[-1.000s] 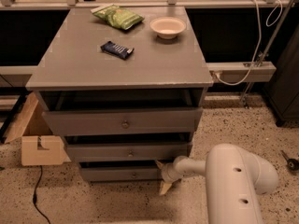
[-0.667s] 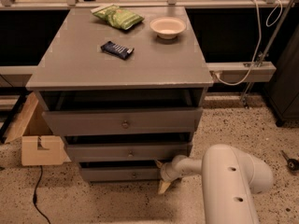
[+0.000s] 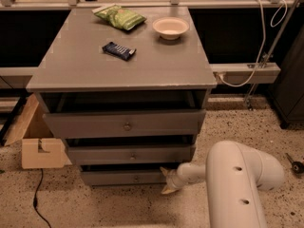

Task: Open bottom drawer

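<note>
While the end effector [image 3: 167, 181] hangs with its fingers apart at the right end of the bottom drawer [image 3: 118, 177], lowest in the grey cabinet [image 3: 71, 65], that drawer looks barely out; nearly all the pull is left.

the bulky white arm [image 3: 237, 184] reaches left from the lower right, forearm about level; the gripper [image 3: 165, 180] sits low at its tip, fingers [image 3: 165, 171] spread apart.

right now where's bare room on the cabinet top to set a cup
The front half of the cabinet top, forward of the dark snack bar and the bowl, is bare. The back is crowded: green bag and bowl. The gripper is down by the bottom drawer, at its right end.
</note>
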